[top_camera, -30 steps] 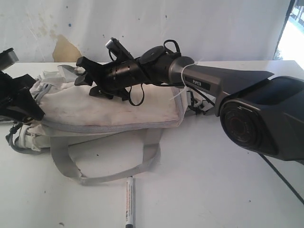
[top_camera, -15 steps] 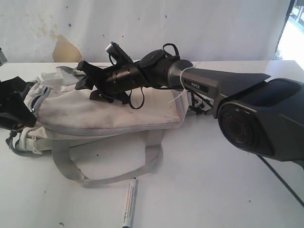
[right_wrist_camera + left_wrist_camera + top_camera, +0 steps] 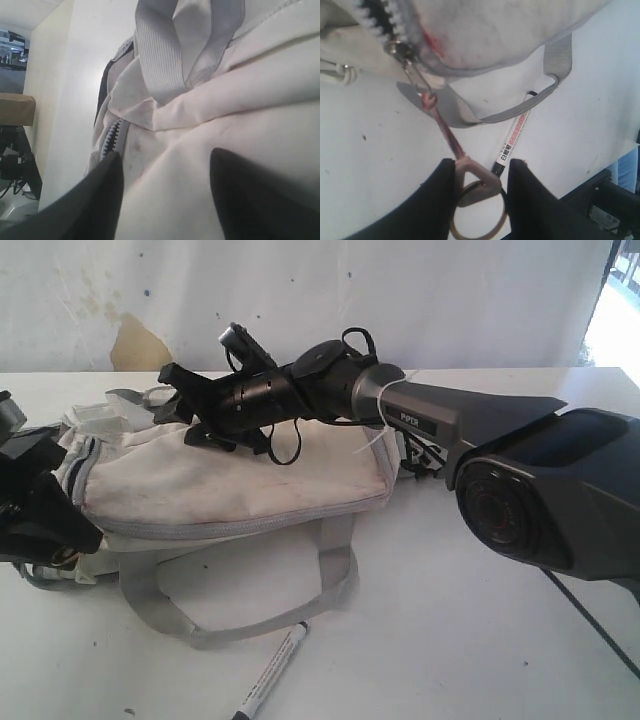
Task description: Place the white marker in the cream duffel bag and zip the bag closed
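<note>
Entry: marker (image 3: pixel 512 142) on the table (image 3: pixel 480 640), outside the bag (image 3: pixel 230 485), ahead of my left claw (image 3: pixel 482 165), barrel pointing away from it, cap end nearest; that claw clenched on the zipper pull (image 3: pixel 470 167). My right claw (image 3: pixel 165 155), released, hangs above the bag; I judge it farther off.

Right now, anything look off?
Yes: the white marker lies on the table outside the cream duffel bag, by its strap, while the left claw grips the zipper pull cord.
</note>
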Motion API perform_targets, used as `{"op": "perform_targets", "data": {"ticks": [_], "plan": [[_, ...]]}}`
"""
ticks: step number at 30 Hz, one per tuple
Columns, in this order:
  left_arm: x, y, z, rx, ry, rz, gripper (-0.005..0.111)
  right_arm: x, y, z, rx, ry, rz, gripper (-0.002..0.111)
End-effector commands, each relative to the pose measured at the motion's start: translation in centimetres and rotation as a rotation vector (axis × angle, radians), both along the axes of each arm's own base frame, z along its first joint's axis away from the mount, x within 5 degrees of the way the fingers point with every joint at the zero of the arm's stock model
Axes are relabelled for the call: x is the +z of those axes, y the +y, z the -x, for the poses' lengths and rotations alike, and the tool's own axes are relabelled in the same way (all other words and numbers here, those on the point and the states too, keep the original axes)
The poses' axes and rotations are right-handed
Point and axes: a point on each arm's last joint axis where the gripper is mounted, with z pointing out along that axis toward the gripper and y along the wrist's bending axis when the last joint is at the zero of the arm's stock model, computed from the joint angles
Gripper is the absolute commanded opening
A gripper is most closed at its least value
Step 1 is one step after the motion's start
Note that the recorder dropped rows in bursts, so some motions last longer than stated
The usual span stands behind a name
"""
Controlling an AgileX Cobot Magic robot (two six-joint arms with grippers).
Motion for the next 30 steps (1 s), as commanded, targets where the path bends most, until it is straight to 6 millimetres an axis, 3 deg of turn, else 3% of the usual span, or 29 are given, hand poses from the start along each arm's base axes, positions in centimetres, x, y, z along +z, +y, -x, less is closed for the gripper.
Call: {"op": "perform_targets", "data": {"ticks": [1, 8, 12, 19, 27, 30], "plan": [[0.4, -0.3, 0.3, -0.001, 0.000, 0.028, 0.003, 0.1, 0.2, 0.6, 0.068, 0.013, 0.001, 0.049], [0.4, -0.3, 0.2, 0.015, -0.004, 0.023, 0.055, 0.4, -0.1, 1.6, 0.199, -0.003, 0.085, 0.042], [0.3, -0.2, 0.1, 0.005, -0.027, 0.015, 0.073, 2.2, -0.6, 1.8, 0.233, -0.080, 0.152, 0.036], [0.4, -0.2, 0.0, 0.010, -0.034, 0.011, 0.076, 4.3, -1.6, 1.9, 0.286, -0.177, 0.210, 0.036], [2.6, 0.4, -1.5, 0.016, -0.093, -0.057, 0.076, 5.0, -4.4, 2.1, 0.412, -0.099, 0.267, 0.036], [3.0, 1.6, -2.1, 0.084, -0.104, -0.105, 0.075, 5.6, -5.4, 2.4, 0.433, -0.088, 0.359, 0.036]]}}
